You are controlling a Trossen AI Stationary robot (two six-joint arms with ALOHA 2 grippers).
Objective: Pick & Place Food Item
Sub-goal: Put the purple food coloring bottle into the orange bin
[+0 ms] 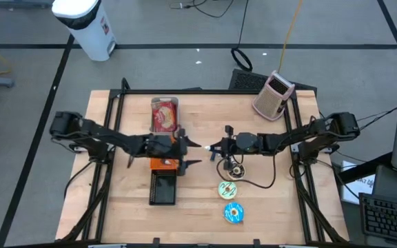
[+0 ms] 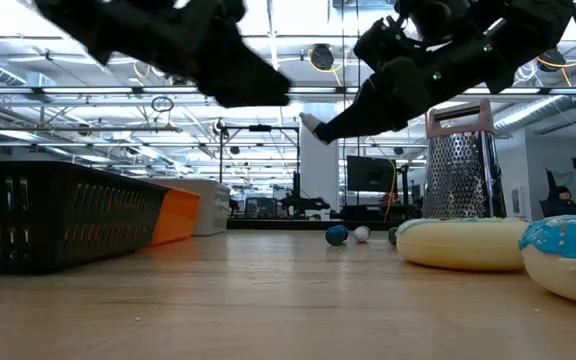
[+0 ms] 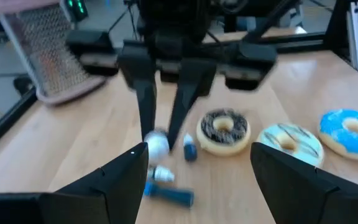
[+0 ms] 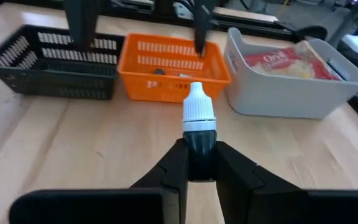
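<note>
**Bottle in R gripper, pointing at the orange basket**

We are seeing the right gripper clenched on a small dark bottle w/ white cap; jaws are pinching the bottle's dark body, cap sticking out forward past the fingertips. In the high view the right gripper is sitting near table centre, the white cap showing at its tip.

Key relation: bottle's long axis is running along the gripper's reach, cap end aimed toward the orange basket; basket is lying straight ahead of the R wrist, black basket beside it on one side, white bin w/ a food packet on the other. We are judging the R arm as the one carrying, so the drop-off direction is dead ahead, across bare wood.

The left gripper is standing released, fingers wide, nothing between them; it is hovering by the orange basket, facing the R gripper.

Three donuts — choc, mint-green-iced, blue-iced — are lying on the table near the R arm, untouched. A grater is lying at the far edge.

We are noting: the held item is looking like a dropper bottle, not obviously food.
</note>
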